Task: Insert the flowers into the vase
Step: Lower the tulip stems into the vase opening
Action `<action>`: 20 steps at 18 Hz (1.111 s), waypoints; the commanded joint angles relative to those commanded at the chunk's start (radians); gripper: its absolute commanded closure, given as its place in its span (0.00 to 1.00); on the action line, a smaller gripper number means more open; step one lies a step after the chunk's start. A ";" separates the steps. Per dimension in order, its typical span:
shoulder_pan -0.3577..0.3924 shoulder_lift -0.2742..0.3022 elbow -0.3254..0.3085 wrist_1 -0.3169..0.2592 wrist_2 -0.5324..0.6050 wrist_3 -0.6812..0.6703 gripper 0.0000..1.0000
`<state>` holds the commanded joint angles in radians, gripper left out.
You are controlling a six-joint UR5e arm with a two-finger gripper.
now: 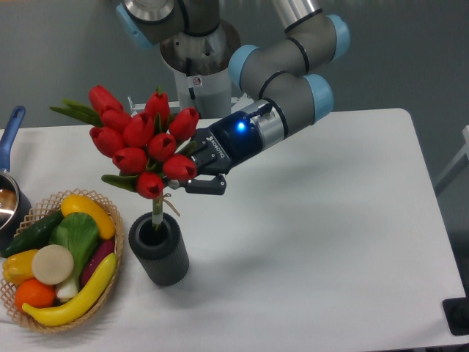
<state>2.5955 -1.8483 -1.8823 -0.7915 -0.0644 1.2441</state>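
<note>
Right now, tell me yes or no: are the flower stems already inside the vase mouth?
Yes, the stems of the flowers reach down into the round mouth of the vase, while the hand grips the bunch.

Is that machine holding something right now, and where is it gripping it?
Yes: the tool holds the bunch of red tulips, gripping the stems just under the blooms, while the stem ends reach the dark vase.

Matt ribbed vase (159,254), glossy plastic-looking flowers (143,141), woven wicker basket (102,207), smooth matt white table (330,242)

Red tulips (143,139), green leaves; near-black ribbed vase (159,249); white table (330,220)
</note>
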 joint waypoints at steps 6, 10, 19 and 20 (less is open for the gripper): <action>-0.012 -0.026 0.012 0.000 0.002 0.005 0.88; -0.014 -0.037 0.011 0.000 0.003 0.005 0.88; -0.015 -0.071 -0.020 0.009 0.008 0.023 0.88; -0.015 -0.072 -0.024 0.009 0.008 0.023 0.88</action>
<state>2.5802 -1.9205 -1.9067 -0.7823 -0.0568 1.2671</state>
